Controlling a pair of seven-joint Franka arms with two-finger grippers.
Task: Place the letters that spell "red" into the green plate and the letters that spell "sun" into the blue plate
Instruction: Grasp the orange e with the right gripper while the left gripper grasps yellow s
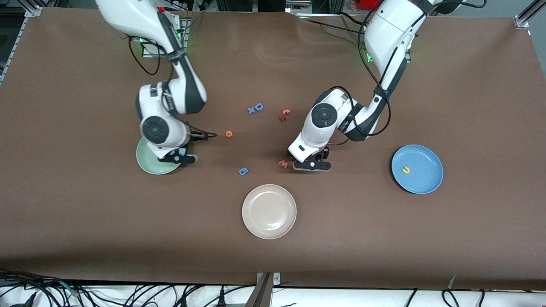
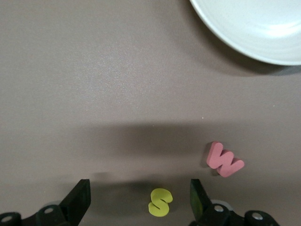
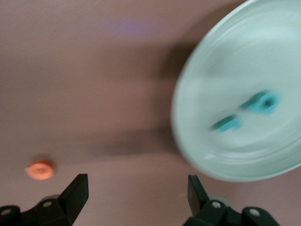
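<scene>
Left claw [image 2: 136, 202] spread wide, low over the counter [image 1: 384, 238] mid-frame in the front view, grasping nothing; yellow "s" [image 2: 160, 202] flat between its fingers, long axis roughly upright in the wrist frame. Pink "w" [image 2: 224, 159] just beside, tilted.

Right claw [image 3: 136, 197] also released, at the green plate's [image 1: 147, 164] edge, centre-left of the front view. Teal "d" [image 3: 263, 101] and teal "r" [image 3: 227, 123] lie in that plate. Orange "e" [image 1: 229, 134] on the counter nearby.

Yellow "u" [image 1: 406, 170] in the blue plate [image 1: 422, 183], right of frame.
</scene>
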